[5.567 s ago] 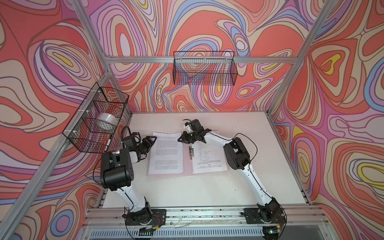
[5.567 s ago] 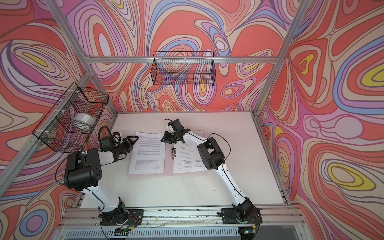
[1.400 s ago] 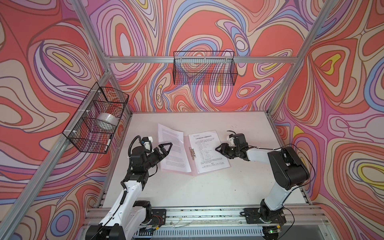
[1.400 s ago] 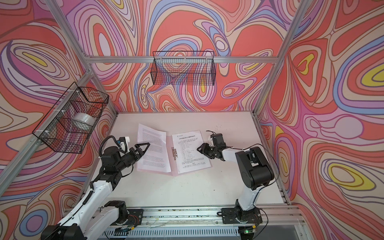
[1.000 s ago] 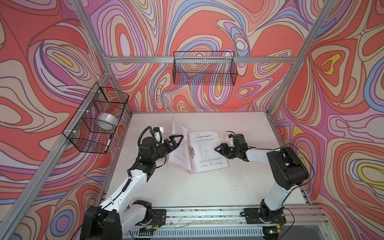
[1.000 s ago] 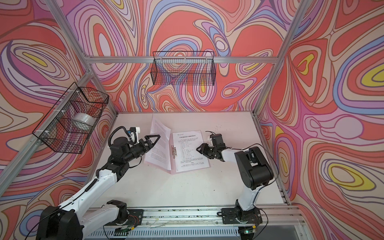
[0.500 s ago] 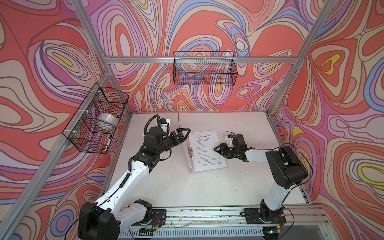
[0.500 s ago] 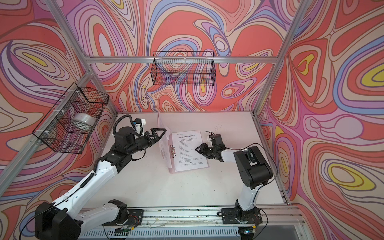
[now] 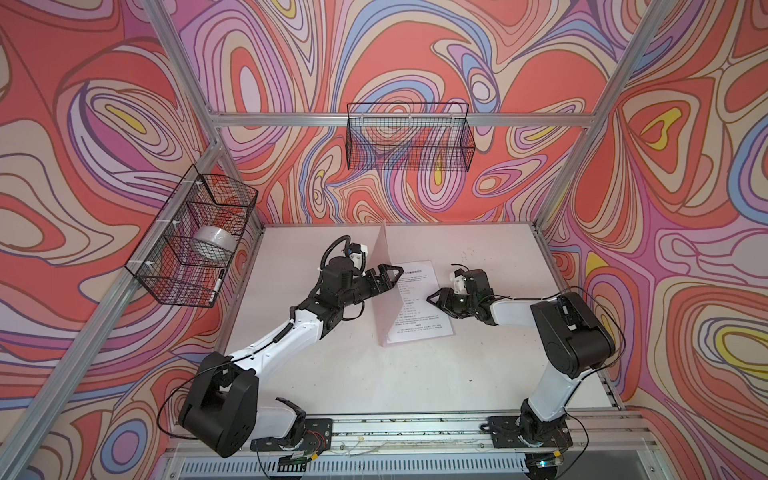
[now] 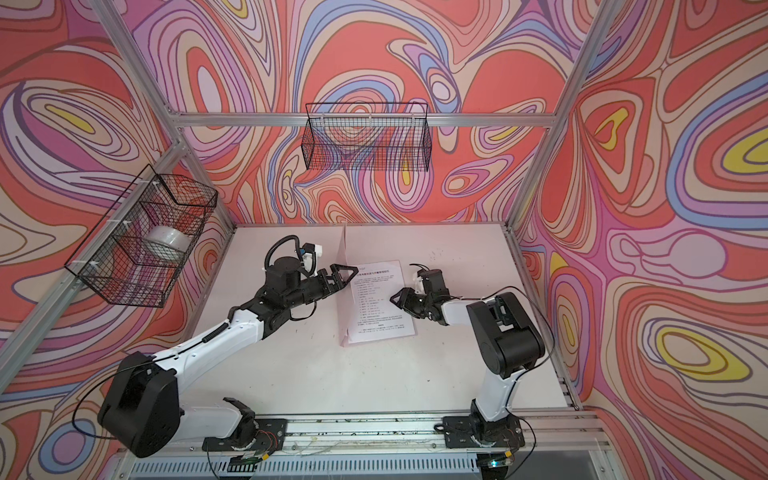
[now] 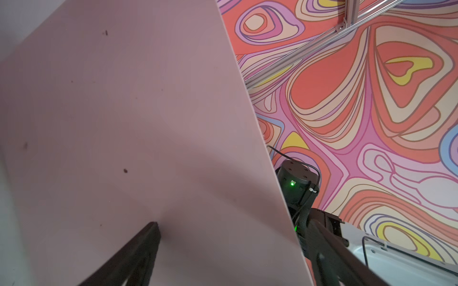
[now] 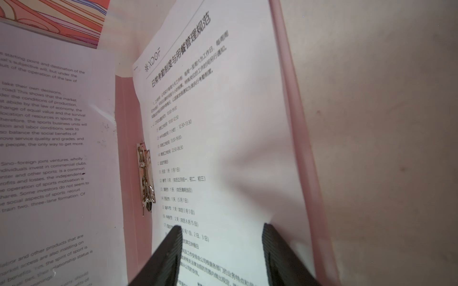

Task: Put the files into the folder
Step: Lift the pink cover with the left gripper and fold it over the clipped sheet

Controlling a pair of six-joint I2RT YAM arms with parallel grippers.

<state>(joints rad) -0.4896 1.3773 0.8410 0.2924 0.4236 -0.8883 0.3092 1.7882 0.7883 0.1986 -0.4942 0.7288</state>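
Over on the left, the left gripper (image 9: 392,277) has come in from 8 o'clock and swept the folder's (image 9: 386,245) near cover right up; a moment ago that cover lay flat out toward 9 o'clock, now it stands almost on edge along the spine. The jaws have spread wide and grip nothing; in the left wrist view one finger (image 11: 148,232) simply pushes on the cover's (image 11: 124,111) pink outer face.

Centre of the table (image 9: 374,395): the folder sits there half shut, and the files are both inside; the dense-paragraph sheet (image 12: 49,123) rides up against the raised cover, and the heading-and-list sheet (image 9: 419,303) lies flat on the back half, with the metal clip (image 12: 146,175) between them.

At 3 o'clock, the right gripper (image 9: 434,300) has shifted outward and opened partway; its fingers (image 12: 171,247) stand part-spread, pressing on the list sheet rather than clasping it, and the paper buckles a little between them.

So the filing looks done and the closing is about halfway. The cover must still fall toward 3 o'clock, so that right gripper will likely need to clear out; the upright sheet could slide meanwhile.
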